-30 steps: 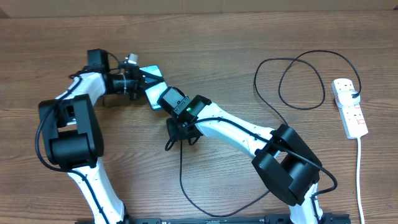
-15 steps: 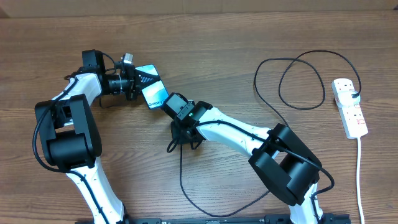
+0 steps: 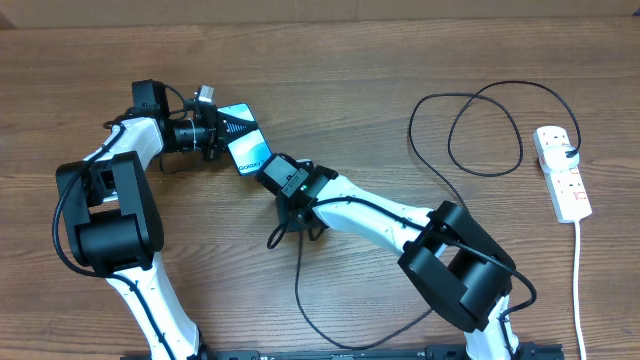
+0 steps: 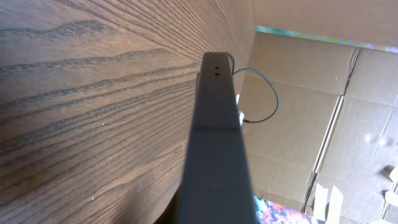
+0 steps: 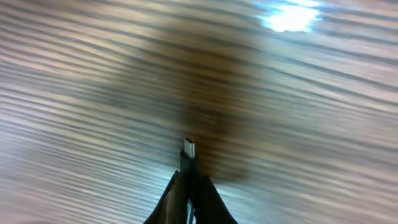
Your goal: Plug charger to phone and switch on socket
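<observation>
We find the phone (image 3: 248,148) raised at the table's (image 3: 400,60) left rear, clamped in the left jaws at its upper-left end. Its long axis runs diagonally from upper left to lower right, lit screen upward, and its free end points at the right jaws, which sit just beside it. Only the left wrist view shows the phone (image 4: 214,143) edge-on: a dark narrow edge with two small holes near its far end. Only the right wrist view shows the plug tip (image 5: 188,148): the right jaws are closed together on the charger (image 3: 297,290), the metal tip bare and pointing straight ahead over blurred wood. Overhead, the cable trails toward the table's front edge, then loops at the right rear to the socket (image 3: 563,175), which lies lengthwise near the right edge, well apart from the phone.
</observation>
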Tool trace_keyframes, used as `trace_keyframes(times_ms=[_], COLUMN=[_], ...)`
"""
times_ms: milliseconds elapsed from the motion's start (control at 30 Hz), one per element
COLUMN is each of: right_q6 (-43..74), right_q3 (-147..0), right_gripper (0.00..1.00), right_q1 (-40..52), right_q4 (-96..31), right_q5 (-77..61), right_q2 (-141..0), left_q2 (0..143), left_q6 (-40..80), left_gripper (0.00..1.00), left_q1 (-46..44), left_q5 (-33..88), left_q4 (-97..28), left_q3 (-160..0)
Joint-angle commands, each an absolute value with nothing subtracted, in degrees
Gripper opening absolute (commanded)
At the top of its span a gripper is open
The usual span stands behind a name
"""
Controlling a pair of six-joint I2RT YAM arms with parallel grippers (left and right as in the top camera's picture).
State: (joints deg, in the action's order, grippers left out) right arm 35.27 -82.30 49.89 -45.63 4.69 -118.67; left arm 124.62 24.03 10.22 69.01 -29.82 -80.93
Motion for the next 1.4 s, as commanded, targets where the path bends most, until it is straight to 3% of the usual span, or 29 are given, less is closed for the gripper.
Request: trace_keyframes(times_ms=[0,367,533,733,833,933,967,1267,1367], right_q6=[30.2,19.9,17.7,17.6,17.7,17.8,17.9,18.1,21.8], right_q3=[-86.8,-89.1,-88.6,-86.5,-86.5,-86.5,-86.5,-86.1,-86.1], right_gripper=[0.04,0.04,0.04,0.04,0.33,0.47,0.56,0.73,0.70], right_q1=[45.5,31.1,28.7,28.5,28.5,28.5,28.5,28.5,28.0], right_q4=[-51.4,-56.7,-56.3,-55.4,-55.4,-55.3,-55.4,-55.9,-56.6], right_q5=[11.0,10.9,1.8,2.0,2.0,2.0,2.0,1.8,3.8], right_q2=[-119.5,-119.5,-119.5,-119.5,-119.5,-119.5,-119.5,-119.5,-119.5], left_q2=[122.5,122.5,122.5,122.5,122.5,122.5,122.5,122.5,122.5], left_q6=[24.9,24.9,24.9,24.9,24.9,24.9,24.9,24.9,24.9], left_gripper=[0.04,0.04,0.04,0.04,0.04,0.04,0.04,0.04,0.04], left_q1=[10.2,10.2,10.2,10.1,10.1,10.1,10.1,10.1,10.1], left_q5=[72.3,72.3,72.3,72.2,72.2,72.3,72.3,72.2,72.3], left_q4=[-29.8,-29.8,-29.8,-29.8,-29.8,-29.8,-29.8,-29.8,-29.8], left_q3=[-81.1,-81.1,-81.1,-81.1,-81.1,-81.1,-81.1,-81.1,-81.1])
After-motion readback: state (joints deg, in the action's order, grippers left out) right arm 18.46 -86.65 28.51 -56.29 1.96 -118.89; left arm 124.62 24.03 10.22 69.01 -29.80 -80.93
